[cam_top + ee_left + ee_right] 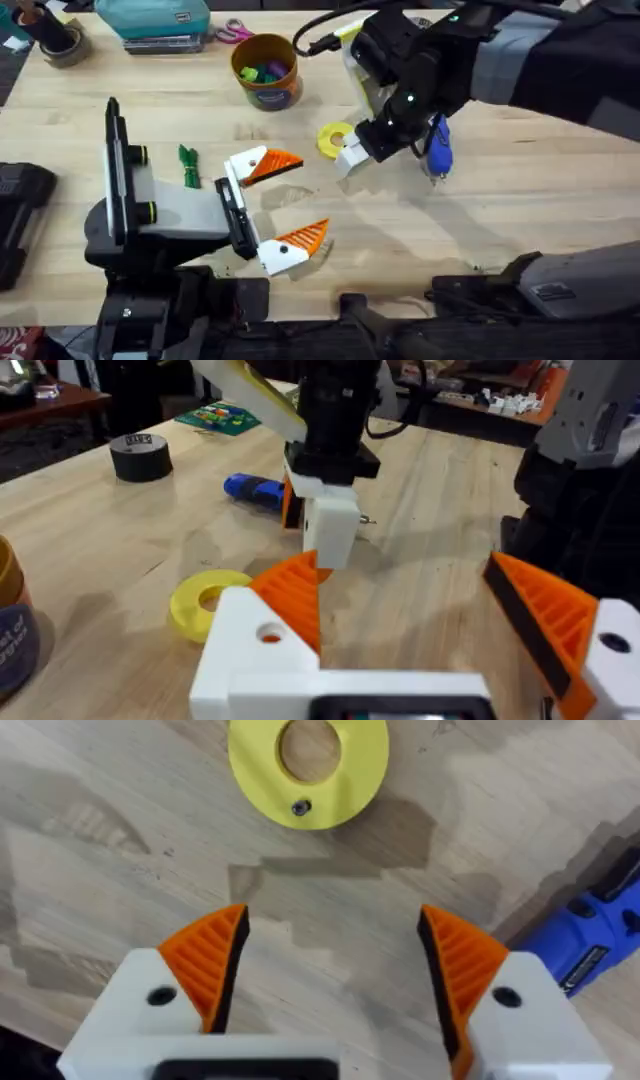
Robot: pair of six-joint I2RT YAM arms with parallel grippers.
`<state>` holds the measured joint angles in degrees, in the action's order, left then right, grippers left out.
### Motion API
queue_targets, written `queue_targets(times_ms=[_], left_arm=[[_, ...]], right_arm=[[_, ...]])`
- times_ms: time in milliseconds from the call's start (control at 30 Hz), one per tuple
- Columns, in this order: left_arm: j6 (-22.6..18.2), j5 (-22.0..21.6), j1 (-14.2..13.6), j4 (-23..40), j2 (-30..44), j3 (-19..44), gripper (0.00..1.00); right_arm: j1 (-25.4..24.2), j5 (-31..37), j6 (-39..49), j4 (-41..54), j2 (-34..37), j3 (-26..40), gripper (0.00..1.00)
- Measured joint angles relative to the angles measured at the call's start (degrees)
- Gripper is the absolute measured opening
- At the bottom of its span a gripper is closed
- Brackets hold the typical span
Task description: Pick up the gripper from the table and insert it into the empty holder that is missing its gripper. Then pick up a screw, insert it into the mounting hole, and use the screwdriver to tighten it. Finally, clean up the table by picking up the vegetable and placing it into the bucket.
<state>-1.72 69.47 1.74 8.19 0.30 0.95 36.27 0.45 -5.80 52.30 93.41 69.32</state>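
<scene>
My left gripper (290, 202) lies open near the table's middle, nothing between its fingers. Both its white fingers carry orange ribbed wedges. The gripper (281, 163) sits in the holder (262, 650), whose mounting hole shows orange. My right gripper (335, 960) hangs open just above the wood beside a yellow disc (308, 765), empty. A small screw (300, 808) lies on that disc. The blue screwdriver (438, 145) lies right of it. The green vegetable (188, 166) lies left of the left gripper. The bucket (266, 72) stands at the back, coloured bits inside.
A black tape roll (140, 457) and a green board (220, 418) sit on the table beyond the right gripper in the left wrist view. A teal box (155, 20) and scissors (232, 32) lie along the back edge. Bare wood lies between the grippers and the front edge.
</scene>
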Motion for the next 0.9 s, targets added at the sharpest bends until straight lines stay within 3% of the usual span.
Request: queue_targets(times_ms=[433,900], left_arm=[[0.0,0.0,0.0,0.0,0.0,0.0,0.985],[0.0,0.0,0.0,0.0,0.0,0.0,0.985]], right_arm=[[0.1,0.2,0.0,-0.1,5.2,3.7,0.996],[0.4,0.2,0.0,-0.5,5.6,4.5,0.990]])
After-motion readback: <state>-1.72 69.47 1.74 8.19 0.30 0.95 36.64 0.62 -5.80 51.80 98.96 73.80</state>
